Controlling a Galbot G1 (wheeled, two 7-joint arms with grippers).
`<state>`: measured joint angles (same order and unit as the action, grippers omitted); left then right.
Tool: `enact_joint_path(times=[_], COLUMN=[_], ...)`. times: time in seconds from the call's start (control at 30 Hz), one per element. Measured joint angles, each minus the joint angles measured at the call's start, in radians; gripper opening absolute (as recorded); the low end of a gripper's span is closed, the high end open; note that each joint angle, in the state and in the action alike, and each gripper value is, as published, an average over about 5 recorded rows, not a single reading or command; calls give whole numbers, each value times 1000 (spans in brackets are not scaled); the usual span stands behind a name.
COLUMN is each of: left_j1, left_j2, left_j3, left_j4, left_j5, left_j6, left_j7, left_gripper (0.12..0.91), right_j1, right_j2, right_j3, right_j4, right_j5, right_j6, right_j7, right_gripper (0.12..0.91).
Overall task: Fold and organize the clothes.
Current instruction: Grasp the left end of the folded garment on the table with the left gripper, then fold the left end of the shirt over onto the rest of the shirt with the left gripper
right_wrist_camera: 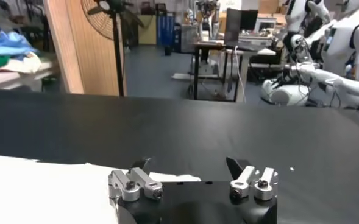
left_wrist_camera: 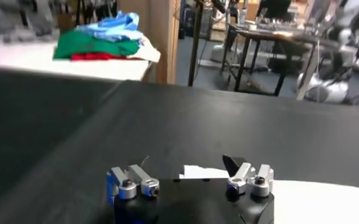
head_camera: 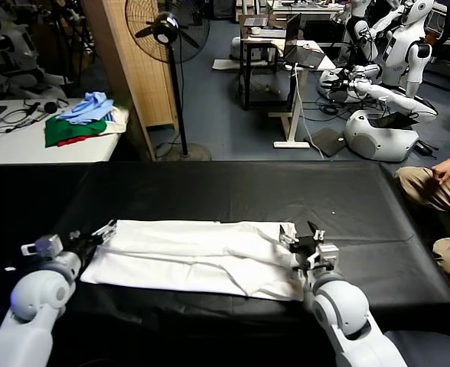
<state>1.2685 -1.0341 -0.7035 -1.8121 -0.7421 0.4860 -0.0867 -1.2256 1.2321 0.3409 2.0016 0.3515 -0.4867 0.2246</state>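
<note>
left gripper (head_camera: 95, 234) at the left end of the white t-shirt (head_camera: 198, 256), jaws spread wide, holding nothing. t-shirt lies folded in a long strip across the black table (head_camera: 233, 191). right gripper (head_camera: 305, 243) at the shirt's right end, jaws wide apart too, nothing in them.

Black-covered table (head_camera: 210, 180) in front of me; white T-shirt (head_camera: 202, 256) lies flat on it, folded into a long strip.
</note>
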Motion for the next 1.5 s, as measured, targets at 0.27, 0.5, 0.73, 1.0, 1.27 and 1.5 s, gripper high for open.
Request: enact_joint_path(times=[0.27,0.5,0.73,1.0,1.27,1.5], left_j1=[115,154,150,139,177,240], left_j2=[-17,-38,-45,-29,32,124], left_j3=[-29,-29,-26,-22,-63,-134], left_j4=[-26,-24,-19,-31,-24,5], left_j5=[39,67,74,209,488,620], left_j6=[-31,-43,-43,-60,-160,-206], left_j7=[43,73,72,84,69,60], left_gripper=[798,730,449,140,141,141], right_j1=[-14,-26,-28,-30,-37,-47], right_j2=[-1,-3,1,14,13,25], right_j3=[-3,-2,0,0,14,10], right_j4=[24,34,36,45,68,83], right_j5=[0,-4,-9,-16,-14,-18], right_j6=[0,-1,-1,-7,-22,-28], right_j7=[-3,-5,-5,-5,-2,-1], right_gripper=[798,798,798,798,798,798])
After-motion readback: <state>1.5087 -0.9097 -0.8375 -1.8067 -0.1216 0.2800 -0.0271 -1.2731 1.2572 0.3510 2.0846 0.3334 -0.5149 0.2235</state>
